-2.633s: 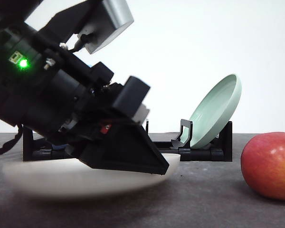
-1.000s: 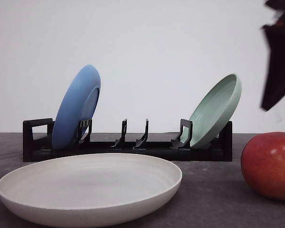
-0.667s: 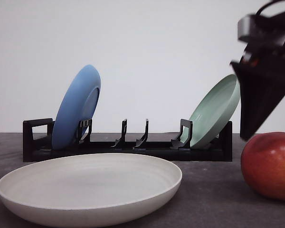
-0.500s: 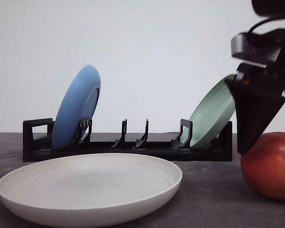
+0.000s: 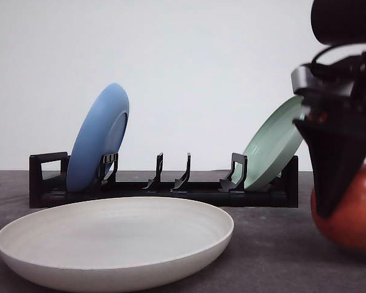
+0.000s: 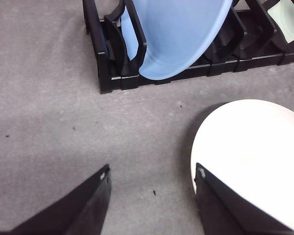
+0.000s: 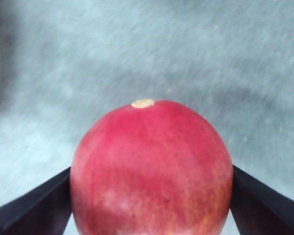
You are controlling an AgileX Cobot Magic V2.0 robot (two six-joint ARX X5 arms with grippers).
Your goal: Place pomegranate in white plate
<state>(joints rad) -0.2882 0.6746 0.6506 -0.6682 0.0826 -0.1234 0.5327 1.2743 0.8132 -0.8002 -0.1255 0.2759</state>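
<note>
The pomegranate (image 5: 360, 213) is held just above the dark table at the far right, its left side hidden behind my right gripper (image 5: 329, 201). In the right wrist view the red fruit (image 7: 152, 142) sits between the two black fingers (image 7: 34, 205), which grip it on either side with its pale tip facing away. The white plate (image 5: 110, 244) lies flat at the front left. My left gripper (image 6: 152, 205) hovers open over bare table, with the white plate's rim (image 6: 206, 142) beside one finger.
A black dish rack (image 5: 165, 186) runs across the back of the table. It holds a blue plate (image 5: 100, 137) on the left and a pale green plate (image 5: 274, 146) on the right, both on edge. The green plate stands just behind my right gripper.
My left arm has lifted out of the front view, uncovering the white plate and blue plate. My right gripper has come down from the upper right and now holds the pomegranate.
</note>
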